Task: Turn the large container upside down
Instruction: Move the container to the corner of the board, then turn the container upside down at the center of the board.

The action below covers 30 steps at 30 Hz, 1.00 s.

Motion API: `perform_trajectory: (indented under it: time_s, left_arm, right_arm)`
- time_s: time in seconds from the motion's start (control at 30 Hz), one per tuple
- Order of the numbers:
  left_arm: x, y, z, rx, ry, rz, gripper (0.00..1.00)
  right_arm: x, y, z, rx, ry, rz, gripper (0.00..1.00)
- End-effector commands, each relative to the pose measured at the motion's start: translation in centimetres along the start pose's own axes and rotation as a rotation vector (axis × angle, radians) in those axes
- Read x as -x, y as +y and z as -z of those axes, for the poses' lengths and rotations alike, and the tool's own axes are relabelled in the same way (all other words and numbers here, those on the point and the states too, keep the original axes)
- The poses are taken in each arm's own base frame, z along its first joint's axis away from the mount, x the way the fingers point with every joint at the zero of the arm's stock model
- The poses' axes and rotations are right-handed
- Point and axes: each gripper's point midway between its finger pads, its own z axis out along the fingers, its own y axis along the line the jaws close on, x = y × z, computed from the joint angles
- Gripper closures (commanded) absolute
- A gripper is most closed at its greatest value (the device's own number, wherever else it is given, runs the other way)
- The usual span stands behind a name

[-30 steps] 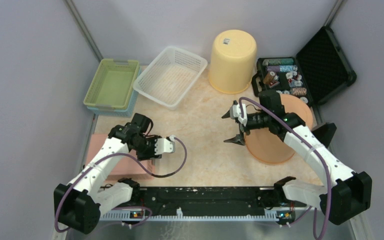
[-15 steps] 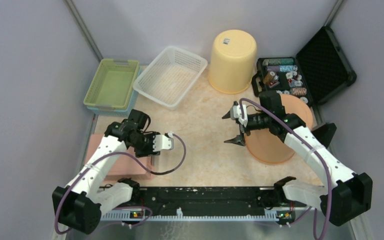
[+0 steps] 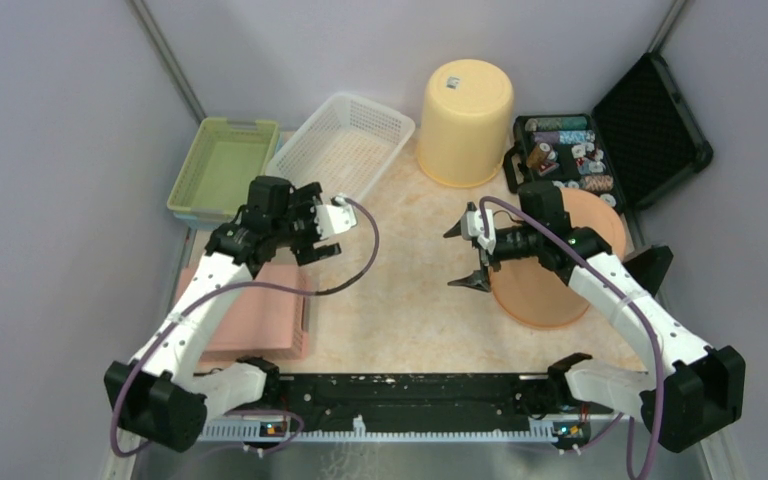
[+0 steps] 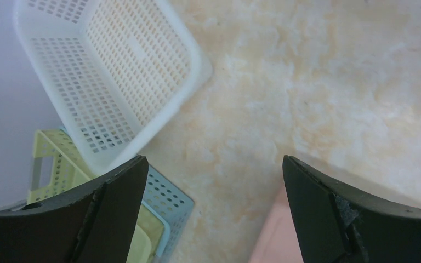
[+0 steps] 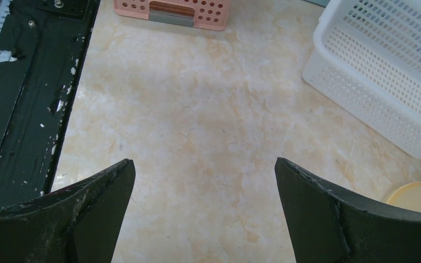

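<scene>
Pink container (image 5: 208, 8), holed wall: right-wrist view

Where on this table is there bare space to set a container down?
The widest bare patch is the middle of the marble-patterned table, bordered by the flat pink basket, the round orange tub, the white mesh basket and the black front rail. The back row is crowded: green tray, yellow bucket, black chip case.

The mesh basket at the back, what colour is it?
The basket is white all over. It shows best in the top view.
</scene>
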Motion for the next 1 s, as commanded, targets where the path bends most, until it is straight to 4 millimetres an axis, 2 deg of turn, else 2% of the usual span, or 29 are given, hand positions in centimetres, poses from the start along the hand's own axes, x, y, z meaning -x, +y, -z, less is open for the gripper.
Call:
perform_trajectory:
  time_s: [0.0, 0.17, 0.3, 0.43, 0.7, 0.83, 0.97]
  left_arm:
    - [2.1, 6.1, -3.1, 0.184, -0.081, 0.054, 0.01]
    - [1.8, 8.9, -7.1, 0.207, -0.051, 0.09, 0.01]
    - [1.1, 9.7, -10.1, 0.178, -0.022, 0.1, 0.01]
    - [0.4, 9.2, -12.7, 0.116, -0.002, 0.118, 0.02]
    - [-1.0, 7.4, -15.9, 0.028, 0.037, 0.142, 0.09]
    - [-1.6, 6.8, -17.0, -0.004, 0.067, 0.169, 0.18]
    - [-2.1, 6.3, -17.5, -0.024, 0.089, 0.191, 0.35]
  right_arm:
    - [1.2, 0.1, 0.3, 0.001, -0.048, 0.074, 0.01]
    - [1.6, 0.6, 0.5, 0.011, -0.067, 0.1, 0.01]
    - [2.0, 0.8, 0.8, 0.012, -0.086, 0.117, 0.01]
    - [2.4, 0.8, 1.3, 0.001, -0.101, 0.134, 0.01]
    - [2.6, 0.6, 1.7, -0.021, -0.114, 0.156, 0.01]
    - [2.6, 0.5, 1.8, -0.023, -0.115, 0.156, 0.01]
    - [2.5, 0.5, 1.8, -0.025, -0.115, 0.156, 0.01]
